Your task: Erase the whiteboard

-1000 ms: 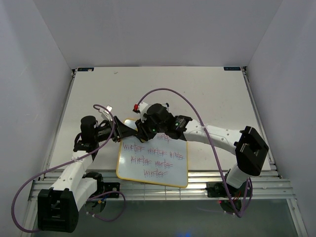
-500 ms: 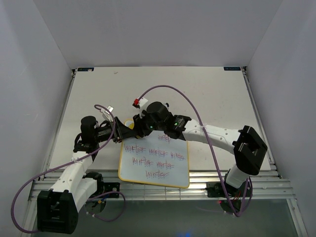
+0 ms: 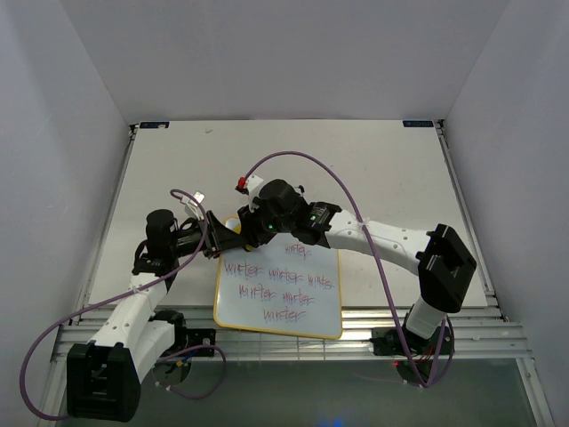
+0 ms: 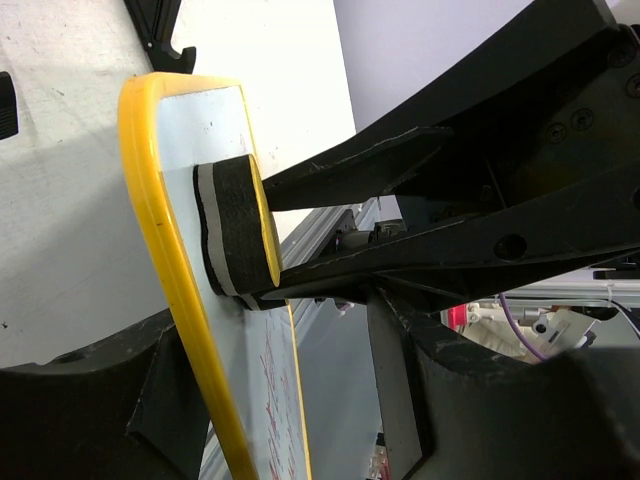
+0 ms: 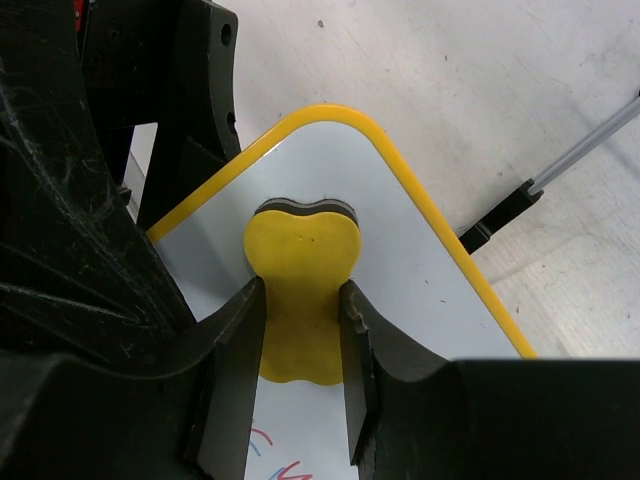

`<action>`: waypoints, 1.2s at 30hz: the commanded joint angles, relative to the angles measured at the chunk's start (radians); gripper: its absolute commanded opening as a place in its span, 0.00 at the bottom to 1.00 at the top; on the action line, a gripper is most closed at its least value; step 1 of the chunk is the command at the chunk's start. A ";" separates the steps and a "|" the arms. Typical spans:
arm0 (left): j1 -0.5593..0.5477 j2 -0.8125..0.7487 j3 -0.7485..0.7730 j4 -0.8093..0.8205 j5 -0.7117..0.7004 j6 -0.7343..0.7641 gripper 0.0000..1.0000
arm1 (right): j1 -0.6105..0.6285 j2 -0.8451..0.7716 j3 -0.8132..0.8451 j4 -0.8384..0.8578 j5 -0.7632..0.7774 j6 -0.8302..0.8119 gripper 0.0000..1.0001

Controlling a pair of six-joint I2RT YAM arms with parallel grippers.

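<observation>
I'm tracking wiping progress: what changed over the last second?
The right gripper, jaws shut on the yellow eraser, slid toward the far-left corner of the whiteboard. The whiteboard shifted slightly to the right. The left gripper kept hold of its left edge, and the rest of the writing stayed unerased.

Right end effector clamped; left end effector gripping

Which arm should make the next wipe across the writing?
Right. The right tool is shut on the yellow eraser, pressed on the far corner of the whiteboard, just beyond the writing. The left tool only straddles the board's left edge and holds no eraser.
</observation>
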 commanded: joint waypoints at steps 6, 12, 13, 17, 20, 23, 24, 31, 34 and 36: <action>-0.009 -0.038 0.023 0.088 0.064 -0.014 0.66 | 0.010 0.012 -0.030 -0.100 0.008 0.002 0.23; -0.009 -0.043 0.025 0.089 0.069 -0.020 0.66 | -0.010 -0.009 -0.079 -0.100 0.083 0.023 0.23; -0.009 -0.043 0.025 0.089 0.069 -0.018 0.66 | -0.013 -0.012 -0.085 -0.100 0.095 0.028 0.23; -0.009 -0.043 0.021 0.089 0.068 -0.020 0.66 | -0.027 -0.037 -0.122 -0.097 0.146 0.044 0.22; -0.009 -0.041 0.021 0.088 0.068 -0.020 0.66 | -0.030 -0.049 -0.125 -0.091 0.109 0.034 0.22; -0.009 -0.041 0.025 0.089 0.064 -0.021 0.66 | -0.023 -0.057 -0.137 -0.026 -0.026 0.008 0.22; -0.009 -0.041 0.025 0.089 0.064 -0.021 0.66 | -0.017 -0.064 -0.147 -0.012 -0.059 -0.004 0.22; -0.009 -0.037 0.029 0.089 0.066 -0.021 0.66 | 0.036 -0.094 -0.137 0.050 -0.139 -0.054 0.22; -0.009 -0.035 0.031 0.089 0.063 -0.021 0.66 | 0.057 -0.106 -0.133 0.051 -0.156 -0.075 0.22; -0.009 -0.035 0.032 0.091 0.064 -0.023 0.66 | 0.066 -0.108 -0.128 0.042 -0.155 -0.092 0.22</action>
